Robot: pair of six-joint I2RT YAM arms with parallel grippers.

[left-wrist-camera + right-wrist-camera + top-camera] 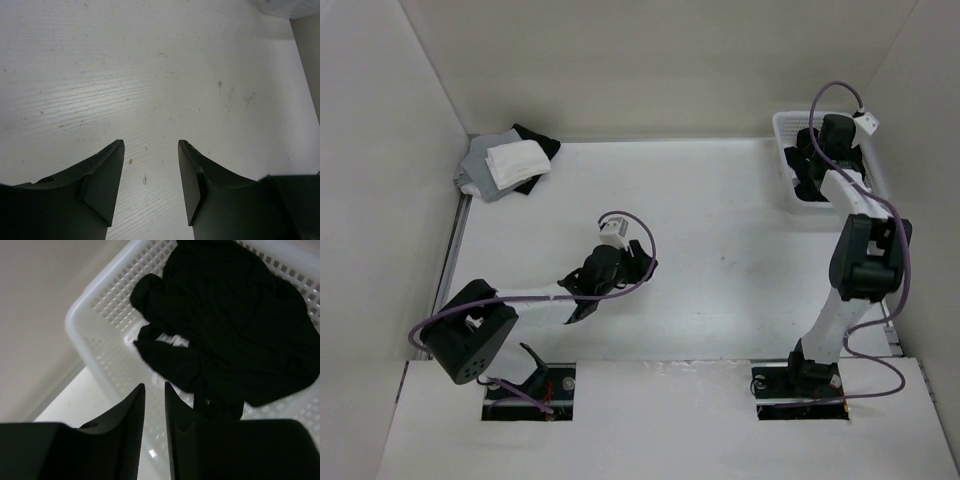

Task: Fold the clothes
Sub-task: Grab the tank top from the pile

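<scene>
Nearest: left jaws partly open | right jaws barely parted above black tank top (240, 325) in basket (107, 310) | cloth pile (505, 165) far-left

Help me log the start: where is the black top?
Top view: far right corner, the black top lies bunched in the white basket, just below the right gripper.

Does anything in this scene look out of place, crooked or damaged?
Nothing looks damaged or spilled. Only the black garment lies crumpled in the white basket at the far right corner, and the cloth pile far left is stacked unevenly.
</scene>
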